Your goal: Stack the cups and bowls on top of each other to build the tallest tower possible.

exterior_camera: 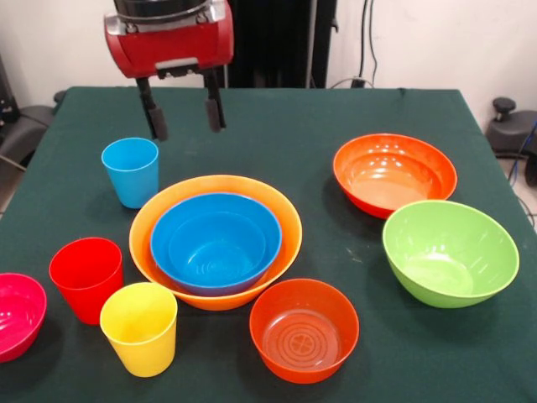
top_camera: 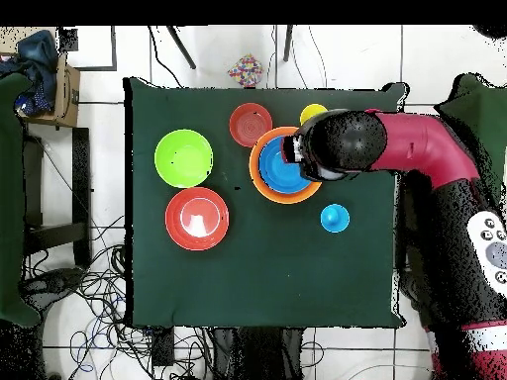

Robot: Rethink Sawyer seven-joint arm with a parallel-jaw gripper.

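Seven loose plastic pieces and one nested pair lie on a dark green cloth-covered table [exterior_camera: 336,117].

- Tower: a large pale orange glossy plastic bowl [exterior_camera: 216,241] with a blue glossy plastic bowl [exterior_camera: 216,243] seated inside it, near the table's middle (two pieces so far).
- Tumblers: a light blue tapered plastic cup [exterior_camera: 132,171] stands upright just beyond the pale orange bowl's rim; a red tapered plastic cup [exterior_camera: 86,279] and a yellow tapered plastic cup [exterior_camera: 140,328] stand upright side by side at the nearer side of that bowl.
- Other bowls: a magenta-pink small plastic bowl [exterior_camera: 17,316], cut by the frame edge beside the red cup; a small red-orange glossy bowl [exterior_camera: 304,330] just in front of the tower; a wider red-orange glossy bowl [exterior_camera: 394,174] and a lime green glossy bowl [exterior_camera: 450,252], both apart from the tower.
- Robot: red and black gripper [exterior_camera: 183,107] hangs above the tower, its two dark fingers spread and holding nothing.
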